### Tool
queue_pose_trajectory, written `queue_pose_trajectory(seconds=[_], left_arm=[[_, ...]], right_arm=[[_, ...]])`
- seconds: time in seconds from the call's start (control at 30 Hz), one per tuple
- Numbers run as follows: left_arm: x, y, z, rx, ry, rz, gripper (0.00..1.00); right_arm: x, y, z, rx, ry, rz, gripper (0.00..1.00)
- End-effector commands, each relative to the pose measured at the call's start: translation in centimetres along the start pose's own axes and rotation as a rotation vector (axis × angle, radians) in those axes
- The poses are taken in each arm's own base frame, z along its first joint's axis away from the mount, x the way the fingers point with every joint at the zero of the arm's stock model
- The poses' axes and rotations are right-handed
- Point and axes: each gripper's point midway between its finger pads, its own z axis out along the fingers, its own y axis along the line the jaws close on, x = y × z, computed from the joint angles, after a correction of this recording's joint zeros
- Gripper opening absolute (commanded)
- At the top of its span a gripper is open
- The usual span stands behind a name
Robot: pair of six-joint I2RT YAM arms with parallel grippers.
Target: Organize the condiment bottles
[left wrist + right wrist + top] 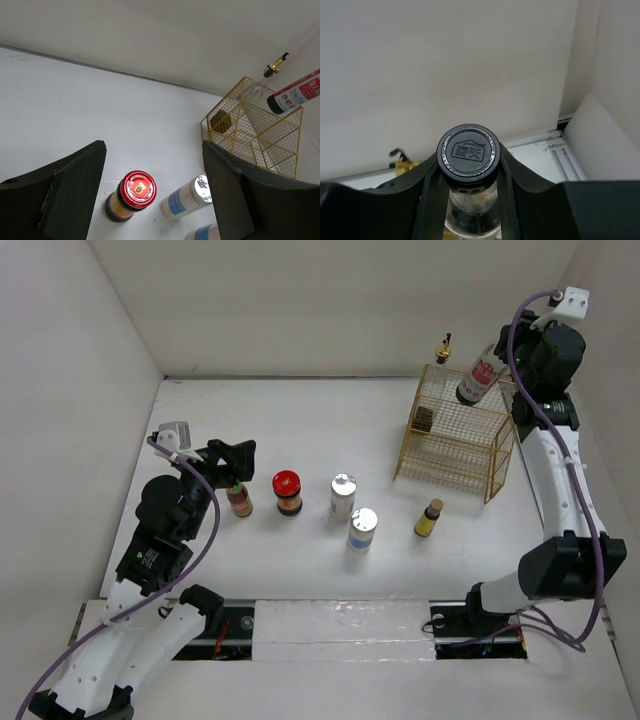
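My right gripper [497, 357] is shut on the neck of the black-capped sauce bottle [479, 377]. It holds the bottle tilted above the gold wire basket [445, 455]. The cap fills the right wrist view [468, 150] between my fingers. The gold-spouted bottle [443, 348] stands inside the basket. My left gripper [243, 462] is open and empty, high above the table. To the right of the red-labelled bottle [239, 500] stand the red-lidded jar [287, 492], two silver-topped cylinders [343, 496] [362, 528] and the small yellow bottle [429, 518]. The left wrist view shows the jar [131, 196] and a cylinder [186, 198] between my open fingers.
The gold-spouted bottle's dark bottom shows inside the basket at its left end. White walls close in the table at the back and on both sides. The basket stands near the back right corner, close to the right arm.
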Motion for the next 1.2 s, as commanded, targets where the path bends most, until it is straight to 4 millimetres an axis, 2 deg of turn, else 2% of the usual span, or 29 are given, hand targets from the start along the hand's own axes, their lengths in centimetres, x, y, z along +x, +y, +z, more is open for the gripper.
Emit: queue_pose_trajectory(seconds=[0.0, 0.13, 0.17, 0.23, 0.47, 0.73, 0.8, 0.83, 0.97, 1.0, 1.17], left_arm=[[-1.1, -0.7, 0.0, 0.028, -0.046, -0.016, 0.74], [-1.1, -0.7, 0.0, 0.028, -0.046, -0.016, 0.74], [-1.3, -0.8, 0.0, 0.032, -0.054, -0.018, 0.74], [-1.3, -0.8, 0.0, 0.032, -0.054, -0.018, 0.74], [-1.3, -0.9, 0.0, 0.040, -0.050, -0.018, 0.74], [-1.0, -0.8, 0.2, 0.036, -0.042, -0.016, 0.74], [-1.0, -0.8, 0.2, 0.036, -0.042, -0.016, 0.74], [-1.0, -0.8, 0.2, 0.036, -0.042, -0.016, 0.74], [-1.0, -0.8, 0.2, 0.036, -0.042, -0.016, 0.74], [-1.0, -0.8, 0.2, 0.036, -0.042, -0.016, 0.74], [-1.0, -0.8, 0.2, 0.036, -0.042, -0.016, 0.74]], right_arm=[[-11.9, 0.8, -1.4, -0.046, -0.314, 0.016, 0.06], [-12.8, 0.3, -0.1, -0.026, -0.322, 0.007, 0.06], [-12.0, 0.2, 0.4, -0.021, -0.301, -0.005, 0.06], [-12.6, -0.4, 0.3, 0.001, -0.314, -0.014, 0.06], [-10.8, -2.4, 1.9, 0.047, -0.278, -0.046, 0.07], [-4.8, -2.4, 3.4, 0.013, -0.151, -0.039, 0.07], [-3.8, -2.5, 3.5, 0.015, -0.137, -0.039, 0.07], [-2.6, -2.7, 3.7, 0.018, -0.112, -0.028, 0.07], [-2.0, -2.1, 3.1, -0.001, -0.111, -0.018, 0.07], [-2.9, -1.9, 2.8, -0.005, -0.138, -0.008, 0.07], [-1.6, -1.5, 3.4, -0.022, -0.115, -0.008, 0.07]])
